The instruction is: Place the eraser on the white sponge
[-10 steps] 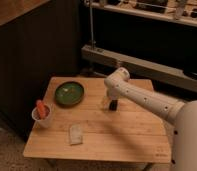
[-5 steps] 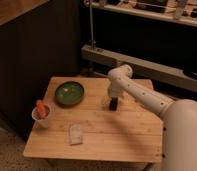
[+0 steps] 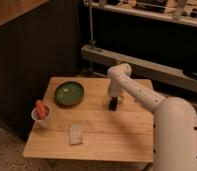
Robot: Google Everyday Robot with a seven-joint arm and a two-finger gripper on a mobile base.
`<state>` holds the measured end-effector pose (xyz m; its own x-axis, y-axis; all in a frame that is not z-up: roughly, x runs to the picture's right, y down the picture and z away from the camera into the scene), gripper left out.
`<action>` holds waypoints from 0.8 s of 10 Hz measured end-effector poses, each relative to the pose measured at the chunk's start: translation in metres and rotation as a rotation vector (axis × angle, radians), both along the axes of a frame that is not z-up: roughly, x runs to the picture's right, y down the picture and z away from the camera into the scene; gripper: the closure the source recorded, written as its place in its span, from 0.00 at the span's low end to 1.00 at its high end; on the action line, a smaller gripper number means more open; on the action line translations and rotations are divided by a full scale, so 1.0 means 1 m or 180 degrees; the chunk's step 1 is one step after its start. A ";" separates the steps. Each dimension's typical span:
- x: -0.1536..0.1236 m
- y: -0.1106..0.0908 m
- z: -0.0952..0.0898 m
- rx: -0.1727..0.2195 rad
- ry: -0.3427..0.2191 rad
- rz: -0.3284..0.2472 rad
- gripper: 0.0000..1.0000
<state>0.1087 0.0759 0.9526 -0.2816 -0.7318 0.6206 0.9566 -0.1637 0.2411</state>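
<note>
The robot's one arm reached over the wooden desk (image 3: 123, 136) from the far side edge. Its gripper (image 3: 113, 101) pointed straight down near the middle of the back half of the desk. It was closer to the back edge than to the front edge.

A small dark block sat right at the tip of the gripper, down at the desk top. This looked like the eraser (image 3: 112, 107). It was too dark there to see how wide the gripper was, or if it had hold of the eraser.

The white sponge (image 3: 75, 134) lay flat near the front edge, well apart from the gripper. From the gripper, it lay toward the front edge and toward the side edge where the white cup (image 3: 41, 117) stood. Its long side ran from back to front. Nothing lay on top of it.

The green bowl (image 3: 69, 93) sat near the back corner on the cup's side. It was not in the way.

So the eraser would have to go slanting across the desk to the sponge.
</note>
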 end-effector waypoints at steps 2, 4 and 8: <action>-0.001 0.005 0.005 -0.0190 -0.0091 0.0046 0.59; 0.002 0.005 0.004 -0.0211 -0.0116 0.0060 0.78; 0.003 0.004 0.001 -0.0225 -0.0108 0.0059 1.00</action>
